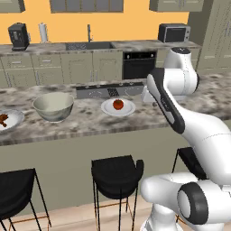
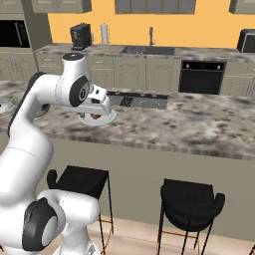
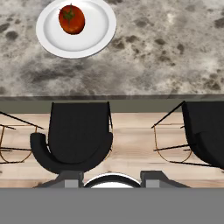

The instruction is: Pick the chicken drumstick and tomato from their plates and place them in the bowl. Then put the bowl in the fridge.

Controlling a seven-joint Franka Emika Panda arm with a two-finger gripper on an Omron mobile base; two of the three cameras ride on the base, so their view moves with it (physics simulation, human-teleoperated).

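The tomato (image 3: 71, 19) is a small, glossy red-orange ball with a dark stem spot, sitting off-centre on a shallow white plate (image 3: 94, 39) on the mottled stone counter (image 3: 175, 52). To its left in the left base view stands the deep, pale grey-green bowl (image 1: 53, 107), empty, and beyond that the reddish-brown drumstick (image 1: 3, 119) lies on a second plate (image 1: 14, 118) at the frame edge. The gripper (image 3: 112, 178) hangs over black stools (image 3: 76, 140) near the counter's edge, its fingers apart and holding nothing.
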